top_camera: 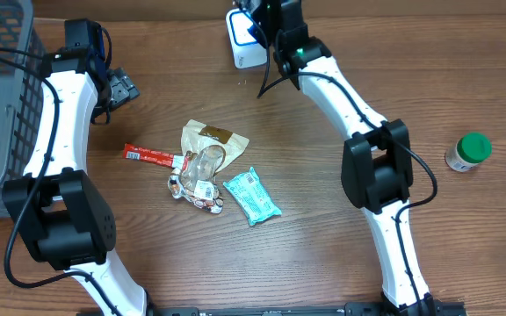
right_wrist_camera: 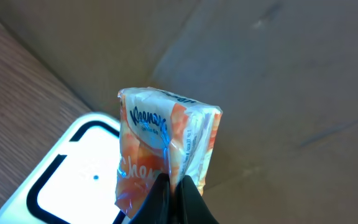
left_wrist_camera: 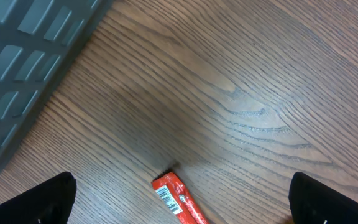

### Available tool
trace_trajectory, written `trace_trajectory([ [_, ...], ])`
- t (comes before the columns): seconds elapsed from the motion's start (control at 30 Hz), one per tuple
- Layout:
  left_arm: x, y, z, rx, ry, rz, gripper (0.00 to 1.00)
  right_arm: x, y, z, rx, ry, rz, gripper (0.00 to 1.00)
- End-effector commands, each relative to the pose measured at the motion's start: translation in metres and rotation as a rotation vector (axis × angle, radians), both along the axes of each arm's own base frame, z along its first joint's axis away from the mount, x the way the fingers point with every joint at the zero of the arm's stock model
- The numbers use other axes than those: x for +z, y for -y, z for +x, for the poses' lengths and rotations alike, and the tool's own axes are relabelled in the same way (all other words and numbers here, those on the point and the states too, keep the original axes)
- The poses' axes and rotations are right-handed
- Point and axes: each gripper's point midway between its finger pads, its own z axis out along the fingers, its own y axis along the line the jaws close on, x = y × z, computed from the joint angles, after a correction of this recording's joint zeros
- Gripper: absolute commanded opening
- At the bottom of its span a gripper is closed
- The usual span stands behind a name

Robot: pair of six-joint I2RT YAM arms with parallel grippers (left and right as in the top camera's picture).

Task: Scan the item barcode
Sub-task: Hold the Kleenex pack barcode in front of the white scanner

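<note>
The right fingers (right_wrist_camera: 161,198) are pinching the Kleenex pack (right_wrist_camera: 166,140), likely light, soft and slippery, by its lower edge, while the left fingers (left_wrist_camera: 42,202) are standing wide.

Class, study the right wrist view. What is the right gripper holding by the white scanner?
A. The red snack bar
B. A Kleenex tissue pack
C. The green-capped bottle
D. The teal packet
B: the right gripper is pinched shut on the lower edge of the Kleenex tissue pack, whose brand name shows on the wrapper, with the lit white scanner just behind it.
</note>
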Motion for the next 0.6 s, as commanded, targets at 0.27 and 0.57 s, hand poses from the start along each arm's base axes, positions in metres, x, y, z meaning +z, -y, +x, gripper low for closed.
trace_trajectory([
  [0.27, 0.010, 0.003, 0.006, -0.003, 0.030, -0.002, 1.00, -0.025, 0.006, 0.005, -0.047, 0.000, -0.085, 0.04],
  [0.57, 0.010, 0.003, 0.006, -0.003, 0.030, -0.002, 1.00, -0.013, 0.008, 0.004, -0.068, 0.006, -0.045, 0.04],
])
